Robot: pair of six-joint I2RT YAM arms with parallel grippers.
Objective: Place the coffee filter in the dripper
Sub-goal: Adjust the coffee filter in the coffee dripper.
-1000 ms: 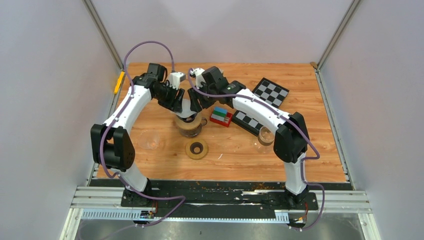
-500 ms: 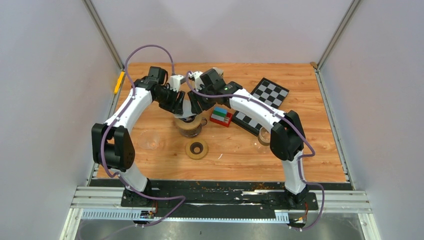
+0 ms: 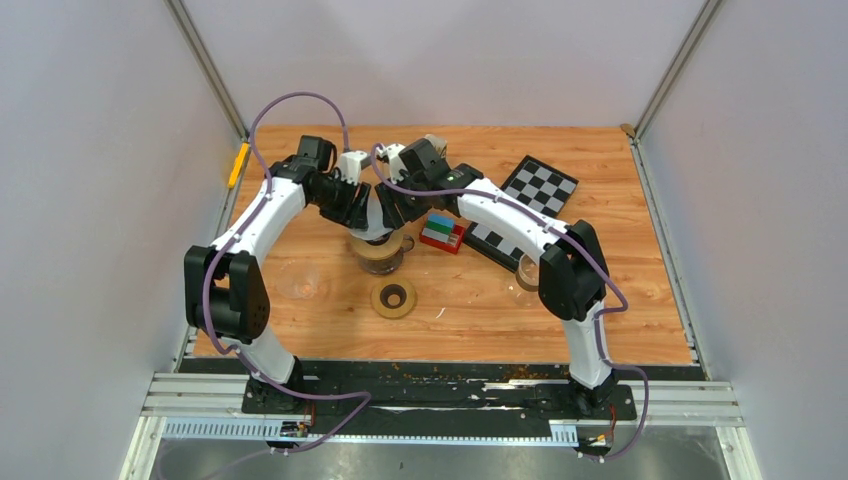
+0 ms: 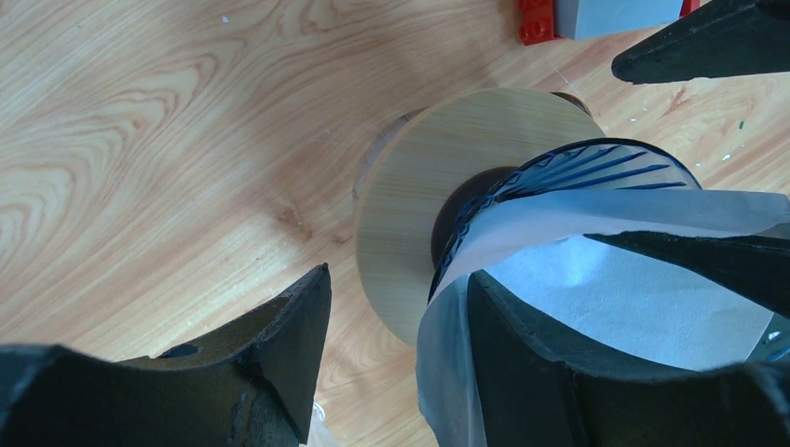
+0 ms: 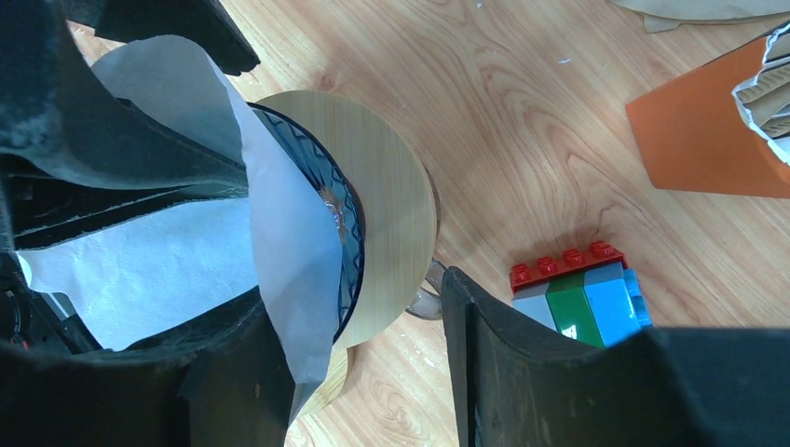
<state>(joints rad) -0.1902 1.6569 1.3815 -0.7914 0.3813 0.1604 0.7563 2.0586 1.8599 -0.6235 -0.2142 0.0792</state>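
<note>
Left gripper (image 4: pixel 399 303): jaws spread wide above the dripper. One finger (image 4: pixel 559 372) has the filter paper lying against it. The other (image 4: pixel 270 363) hangs outside the collar over bare tabletop, touching nothing.
Right gripper (image 5: pixel 352 298): jaws also spread, facing the left one across the cone. One finger (image 5: pixel 186 372) backs the paper wall. The other (image 5: pixel 540 372) stands outside the collar.
Filter: white paper coffee filter (image 5: pixel 149 270), opened out and sitting in the cone. Its upper edge rises above the ribs and drapes against a finger of each gripper.
Dripper: clear blue-ribbed cone dripper (image 4: pixel 596 168) with a round pale wooden collar (image 4: pixel 419 196). It stands about midway between the near and far edges, a little toward the left edge.
Bricks: block of red, green, blue and grey toy bricks (image 5: pixel 578 298), just beside the dripper toward the right edge.
Ring: round wooden ring with a dark hole (image 3: pixel 393 298), near the dripper toward the near edge, apart from it.
Glasses: one clear glass (image 3: pixel 303 285) toward the left edge, another (image 3: pixel 531 270) toward the right edge.
Cards: black-and-white checkerboard cards (image 3: pixel 541 184), toward the far right corner.
</note>
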